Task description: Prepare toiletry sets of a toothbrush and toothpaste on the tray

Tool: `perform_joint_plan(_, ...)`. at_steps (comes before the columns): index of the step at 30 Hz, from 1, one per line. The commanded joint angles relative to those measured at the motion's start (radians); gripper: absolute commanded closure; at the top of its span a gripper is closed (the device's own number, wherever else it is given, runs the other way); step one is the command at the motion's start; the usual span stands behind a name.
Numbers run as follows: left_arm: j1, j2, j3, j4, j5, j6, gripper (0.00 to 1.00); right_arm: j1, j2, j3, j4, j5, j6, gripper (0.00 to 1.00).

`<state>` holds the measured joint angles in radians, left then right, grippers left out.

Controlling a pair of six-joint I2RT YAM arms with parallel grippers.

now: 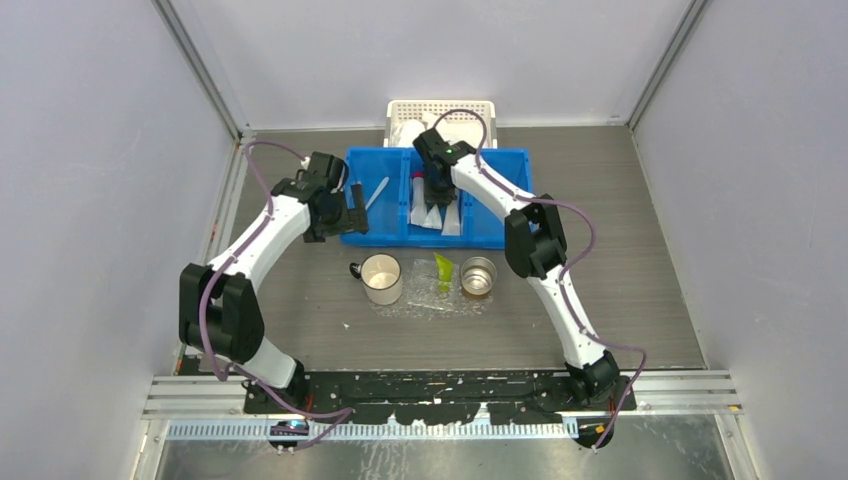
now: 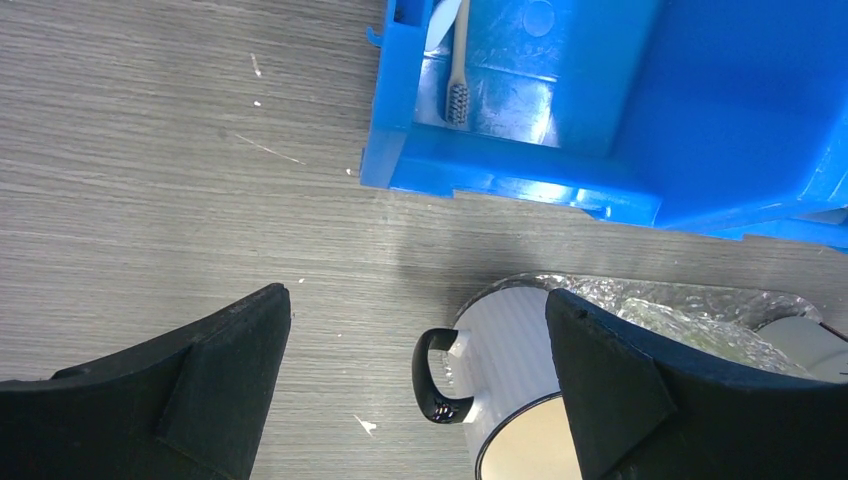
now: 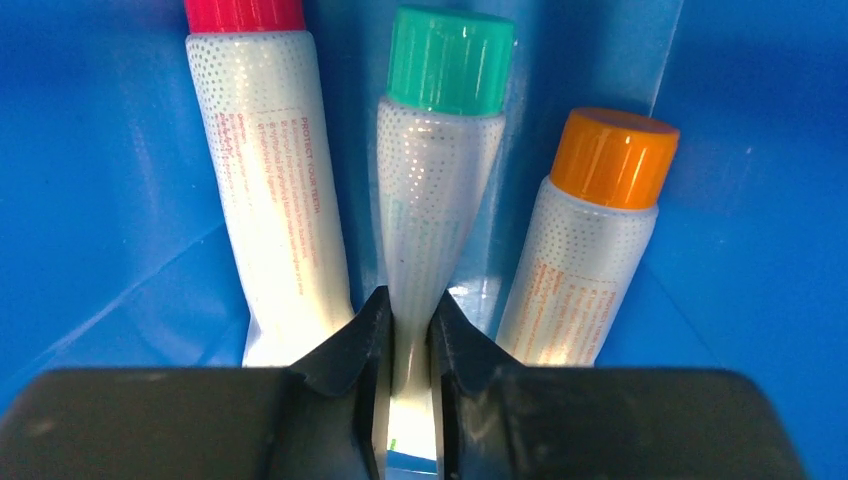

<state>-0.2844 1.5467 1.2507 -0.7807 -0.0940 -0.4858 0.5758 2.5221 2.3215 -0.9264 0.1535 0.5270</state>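
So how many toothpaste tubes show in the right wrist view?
3: red-capped tube left, green-capped tube middle, pinched by the right hand, orange-capped tube right. More may be hidden.

the left arm [image 1: 262, 232] and right arm [image 1: 560, 300] are the same build: white shells on the long links, chunky black joints. a dull purple cable [image 1: 460, 111] loops along each one. the left claw [image 2: 418, 295] and right claw [image 3: 410, 312] are matte black with wedge-shaped fingers. there's a tiny green light [image 1: 453, 152] on the right wrist.
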Motion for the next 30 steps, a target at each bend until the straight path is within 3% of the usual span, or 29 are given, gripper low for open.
perform_joint_plan(1, 0.011, -0.041, -0.004, 0.031, 0.008, 0.010, 0.00, -0.002, -0.090, -0.075, 0.045, 0.027, -0.032, 0.83)
perform_joint_plan(9, 0.013, -0.104, 0.018, 0.065, 0.147, 0.038, 0.00, -0.029, -0.323, 0.005, 0.016, -0.062, -0.152, 0.83)
perform_joint_plan(18, 0.019, -0.106, 0.225, 0.035, 0.466, -0.048, 0.00, -0.018, -0.483, -0.008, -0.095, -0.485, -0.209, 0.83)
perform_joint_plan(26, 0.019, -0.089, 0.275, 0.123, 0.595, -0.189, 0.00, 0.153, -0.595, -0.173, -0.079, -0.472, -0.266, 0.83)
perform_joint_plan(30, 0.019, -0.088, 0.245, 0.179, 0.627, -0.259, 0.00, 0.213, -0.598, -0.177, -0.083, -0.446, -0.271, 0.83)
